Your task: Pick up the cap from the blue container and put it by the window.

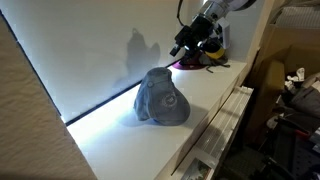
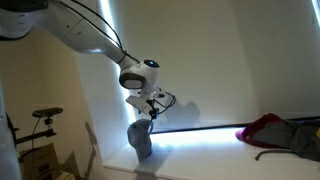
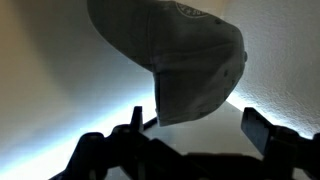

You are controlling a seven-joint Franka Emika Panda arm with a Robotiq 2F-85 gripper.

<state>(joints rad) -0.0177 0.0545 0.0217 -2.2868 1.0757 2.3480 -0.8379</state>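
The grey-blue cap (image 1: 162,98) with a pale round logo rests on the white ledge (image 1: 140,145), right beside the bright window (image 1: 90,60). It also shows in an exterior view (image 2: 140,138) and in the wrist view (image 3: 180,50). The blue container does not show in any view. My gripper (image 1: 195,40) hangs open and empty above the ledge, apart from the cap; it also shows in an exterior view (image 2: 150,105). In the wrist view the two fingers (image 3: 197,135) stand wide apart with nothing between them, below the cap's brim.
A purple cap (image 1: 188,63) and a yellow-and-black one (image 1: 215,45) lie at the ledge's far end well beyond the gripper. A red cloth (image 2: 275,128) lies on the ledge. The ledge drops off to cluttered boxes (image 1: 285,70).
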